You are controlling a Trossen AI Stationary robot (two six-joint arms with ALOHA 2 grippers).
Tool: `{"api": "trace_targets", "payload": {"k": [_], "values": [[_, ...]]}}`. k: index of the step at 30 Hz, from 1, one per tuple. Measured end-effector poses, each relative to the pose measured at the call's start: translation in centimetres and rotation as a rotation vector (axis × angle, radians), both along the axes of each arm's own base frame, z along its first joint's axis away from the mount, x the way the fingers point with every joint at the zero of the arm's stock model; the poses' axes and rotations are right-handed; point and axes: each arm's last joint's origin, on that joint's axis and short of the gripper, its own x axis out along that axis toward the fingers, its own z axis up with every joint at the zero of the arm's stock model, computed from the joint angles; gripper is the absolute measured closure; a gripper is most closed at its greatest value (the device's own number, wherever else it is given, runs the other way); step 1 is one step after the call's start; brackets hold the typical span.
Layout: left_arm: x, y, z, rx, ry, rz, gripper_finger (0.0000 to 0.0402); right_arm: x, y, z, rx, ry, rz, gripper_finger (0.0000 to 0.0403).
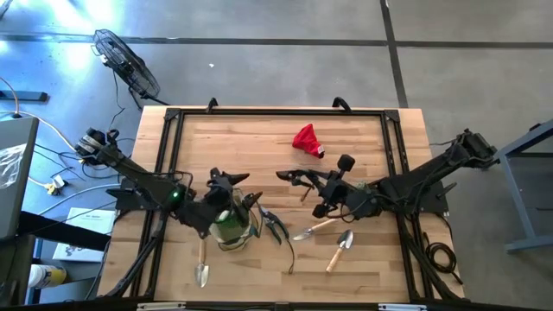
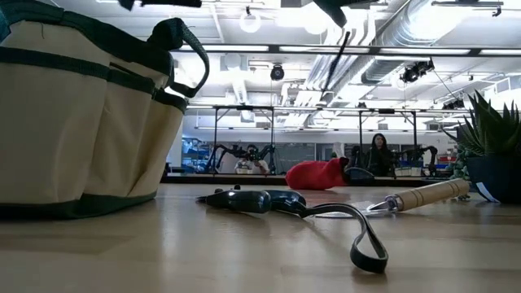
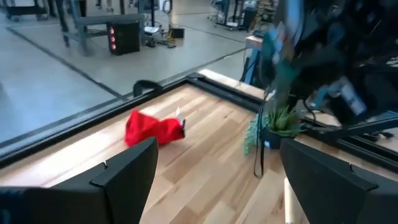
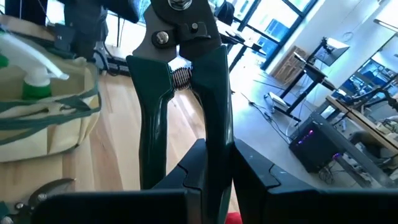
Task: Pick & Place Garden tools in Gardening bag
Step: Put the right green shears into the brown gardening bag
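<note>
The tan gardening bag (image 1: 232, 223) with green trim stands near the table's front, left of centre, with a green-and-white spray bottle (image 4: 31, 81) in it. My left gripper (image 1: 226, 180) hovers open just beyond the bag, nothing between its fingers (image 3: 124, 180). My right gripper (image 1: 309, 181) is shut on dark-handled pruners (image 4: 180, 74) at mid-table, above the wood. A second pair of pruners (image 1: 275, 226) lies flat right of the bag. Two wooden-handled trowels (image 1: 315, 229), (image 1: 339, 250) lie to the right, and a third (image 1: 202, 268) lies in front of the bag. A red cloth (image 1: 306, 140) lies farther back. My right gripper pinches one of the pruners' two dark green handles (image 4: 219, 124) between its two fingers, toward that handle's free end. The handle runs along the fingers, and the blades point ahead of them. The other handle (image 4: 152, 124) stands free beside it. The pruners are lifted clear of the table.
A small potted leafy plant (image 3: 280, 121) stands near the right side of the table. A black frame (image 1: 173, 117) runs along the table's edges. Bare wood lies between the bag and the red cloth.
</note>
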Motion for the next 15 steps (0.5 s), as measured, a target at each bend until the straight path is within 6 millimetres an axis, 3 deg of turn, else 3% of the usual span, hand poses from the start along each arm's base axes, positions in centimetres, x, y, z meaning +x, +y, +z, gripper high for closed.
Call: {"api": "trace_targets", "payload": {"k": [8, 15], "values": [[1.3, 0.9, 1.1, 0.131, 0.033, -0.215, 0.0073, 0.9, 0.4, -1.3, -0.015, 0.045, 0.014, 0.0365], [1.3, 0.7, 1.3, 0.245, 0.073, -0.281, 0.0073, 0.8, 0.4, -1.6, -0.025, 0.066, 0.013, 0.0365]]}}
